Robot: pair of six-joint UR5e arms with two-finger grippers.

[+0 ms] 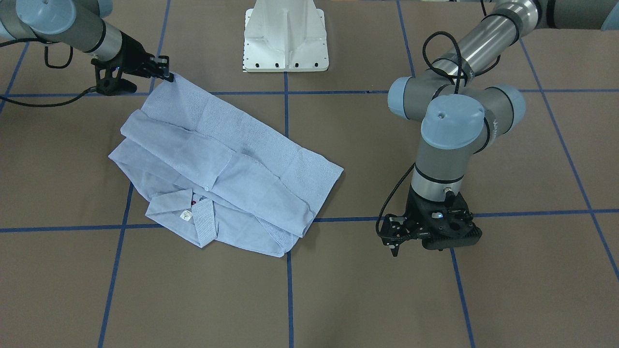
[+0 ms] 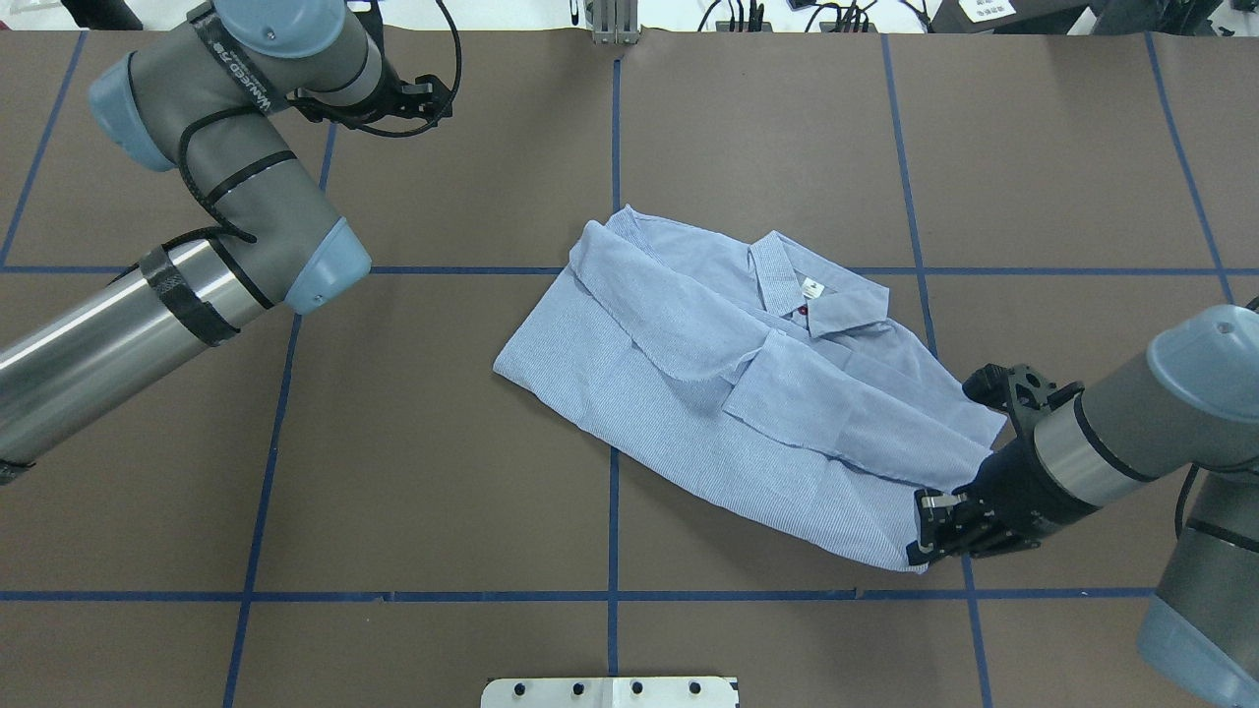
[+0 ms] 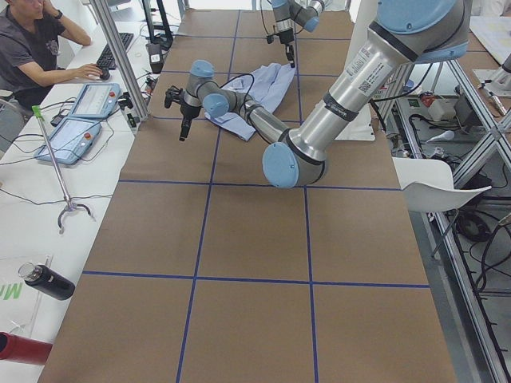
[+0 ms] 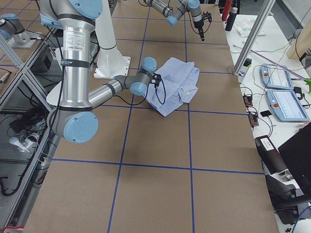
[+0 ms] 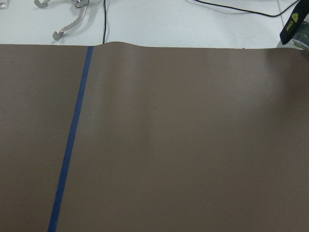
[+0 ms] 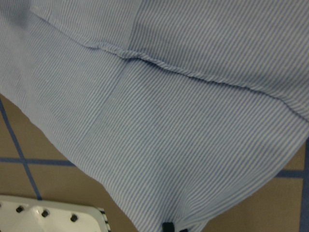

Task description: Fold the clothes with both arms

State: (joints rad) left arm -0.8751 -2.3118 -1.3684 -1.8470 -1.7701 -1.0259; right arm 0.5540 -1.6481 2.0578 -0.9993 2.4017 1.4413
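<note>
— Hunting for the shirt. Lying where?

— On the brown worktop but for one lifted corner, just right of centre in the overhead view, stretched from 10 o'clock to 4 o'clock. Folded in on itself, sleeves laid across the front. Collar at 1 o'clock of the cloth, with a small white label inside and a red button just below.

— And the right claw?

— Clamped on the shirt's hem corner, at the 4 o'clock end. From its own wrist camera, just a black fingertip at the bottom edge, pressed into striped fabric.

— Touching the worktop there?

— No.

— Turning to the left claw?

— Up at 10 o'clock from the shirt in the overhead view, well apart from the cloth, over bare worktop near the far edge. Pointing downward in the left side view. Spread wide. Through its wrist camera, brown surface crossed by one of the blue tape lines, with a white table and cables beyond its edge.

— Anything else around?

— A white pedestal base at 12 o'clock in the front-facing view, beyond the shirt. Those tape lines gridding the whole worktop. Off the worktop in the left side view, a person seated at a desk, one hand on a mouse.
</note>
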